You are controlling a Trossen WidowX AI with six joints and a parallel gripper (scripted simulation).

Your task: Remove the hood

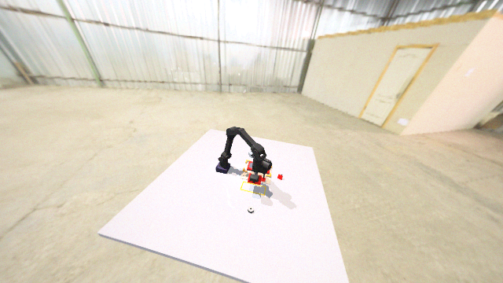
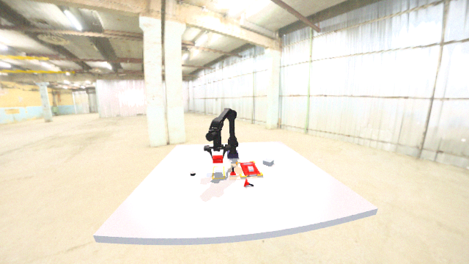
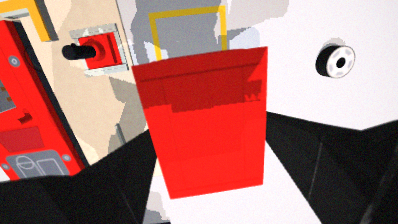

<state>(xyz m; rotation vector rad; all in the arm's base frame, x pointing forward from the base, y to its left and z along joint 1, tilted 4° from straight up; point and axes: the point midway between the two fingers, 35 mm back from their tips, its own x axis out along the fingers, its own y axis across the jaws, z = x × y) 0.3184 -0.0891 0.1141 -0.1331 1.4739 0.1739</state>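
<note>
From my station I see one pale, flat rectangular surface (image 1: 177,220) (image 2: 293,205), then one red and yellow toy car (image 1: 251,165) (image 2: 248,171) (image 3: 30,125). One yellow-outlined rectangular marked area (image 1: 253,193) (image 2: 218,178) (image 3: 187,12) lies beside it. My one black parallel-jaw gripper (image 1: 255,177) (image 2: 218,155) (image 3: 207,125), fingers wide, grips one red rectangular hood (image 1: 258,182) (image 2: 218,159) (image 3: 205,135), raised near that outline. I judge this the carrying step; next I should align, lower, then release.
</note>
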